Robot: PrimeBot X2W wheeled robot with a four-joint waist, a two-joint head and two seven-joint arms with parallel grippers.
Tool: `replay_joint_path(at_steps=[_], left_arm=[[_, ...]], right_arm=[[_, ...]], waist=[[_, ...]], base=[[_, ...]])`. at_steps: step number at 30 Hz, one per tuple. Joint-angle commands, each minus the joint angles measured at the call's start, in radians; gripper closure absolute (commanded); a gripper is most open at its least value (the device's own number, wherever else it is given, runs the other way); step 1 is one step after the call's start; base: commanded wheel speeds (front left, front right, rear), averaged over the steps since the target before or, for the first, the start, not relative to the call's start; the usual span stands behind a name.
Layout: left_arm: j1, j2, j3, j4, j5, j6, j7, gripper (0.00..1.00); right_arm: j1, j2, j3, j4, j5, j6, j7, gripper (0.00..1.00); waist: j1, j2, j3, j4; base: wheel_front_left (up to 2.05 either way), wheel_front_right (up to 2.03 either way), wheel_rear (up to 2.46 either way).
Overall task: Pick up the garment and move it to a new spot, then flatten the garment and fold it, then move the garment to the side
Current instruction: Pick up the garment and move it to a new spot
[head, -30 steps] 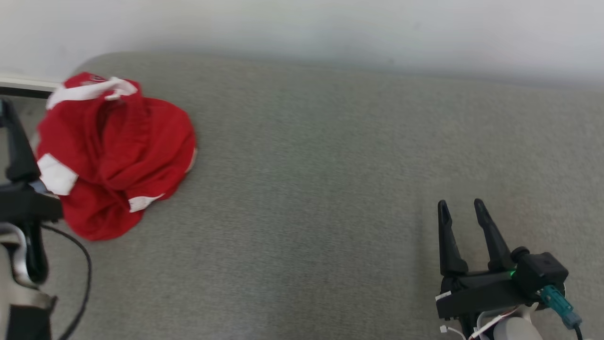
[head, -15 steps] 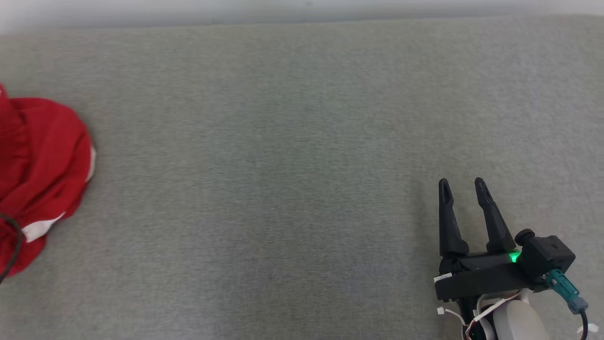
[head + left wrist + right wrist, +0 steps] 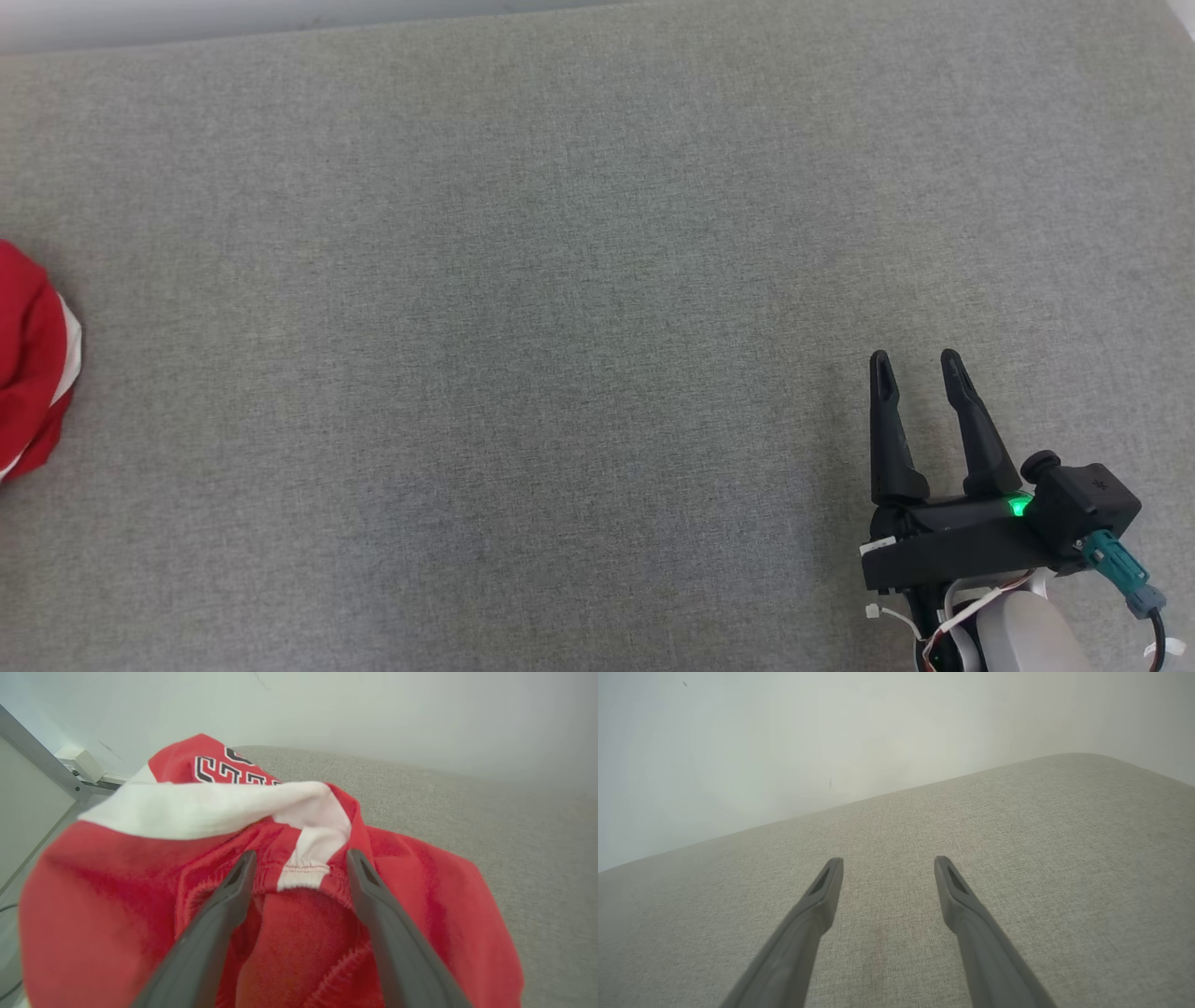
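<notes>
Bench (image 3: 579,280): broad top covered in grey cloth, most of it bare. Garment (image 3: 107,914): red with white trim, crumpled in a heap at the bench's far left, so that the head view catches a mere sliver of it (image 3: 33,373). Likely hazard: the grasp has to be judged almost wholly from the left wrist view. The heap also lies near the bench's left end, so a shove instead of a pinch may push it over the edge. Right hand (image 3: 913,358): fingers spread wide, holding nothing, over bare cloth and well apart from the garment, too distant to catch a sagging load. Left hand (image 3: 301,856): fingers spread wide, holding nothing, either side of a raised fold; contact cannot be told. White band (image 3: 210,809): loose fold just beyond the fingertips. Likely hazard: a shallow pinch slips off it, while a deep one bunches several layers and hampers flattening.
</notes>
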Motion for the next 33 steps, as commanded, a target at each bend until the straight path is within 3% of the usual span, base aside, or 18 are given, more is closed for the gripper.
replay_joint_path(at_steps=[1,5,6,7,20,33], left_arm=[[-0.013,0.009,-0.004,0.016,0.0,0.004,0.008,0.0],[-0.02,0.021,-0.024,0.066,0.017,0.019,0.054,0.0],[-0.024,0.022,-0.03,0.072,0.02,0.017,0.056,0.67],[-0.028,0.024,-0.033,0.076,0.024,0.022,0.052,1.0],[-0.083,0.022,-0.049,0.035,0.023,0.017,-0.117,1.0],[-0.184,0.013,-0.11,-0.21,0.043,0.006,-0.225,1.0]], right_arm=[[-0.006,0.002,-0.002,-0.001,0.008,-0.002,-0.002,0.0],[-0.005,0.002,-0.004,0.003,0.008,-0.002,-0.002,0.0],[-0.005,0.002,-0.006,0.004,0.007,-0.002,-0.002,0.0],[-0.005,0.002,-0.007,0.004,0.006,-0.002,-0.002,0.0],[0.025,0.001,-0.02,0.015,-0.015,-0.002,-0.002,0.0],[0.064,0.002,-0.009,0.031,-0.013,-0.002,-0.002,0.0]], waist=[[-0.0001,-0.0002,0.003,-0.005],[-0.0001,-0.0002,0.001,-0.01],[-0.0001,-0.0002,0.0,-0.01],[-0.0001,-0.0002,-0.001,-0.01],[-0.0001,-0.0002,-0.068,0.04],[-0.0001,-0.0002,-0.152,0.074]], base=[[0.0,0.0,0.0],[0.0,0.0,0.0],[0.0,0.0,0.0],[0.0,0.0,0.0],[0.0,0.0,0.0],[0.0,0.0,0.0]])
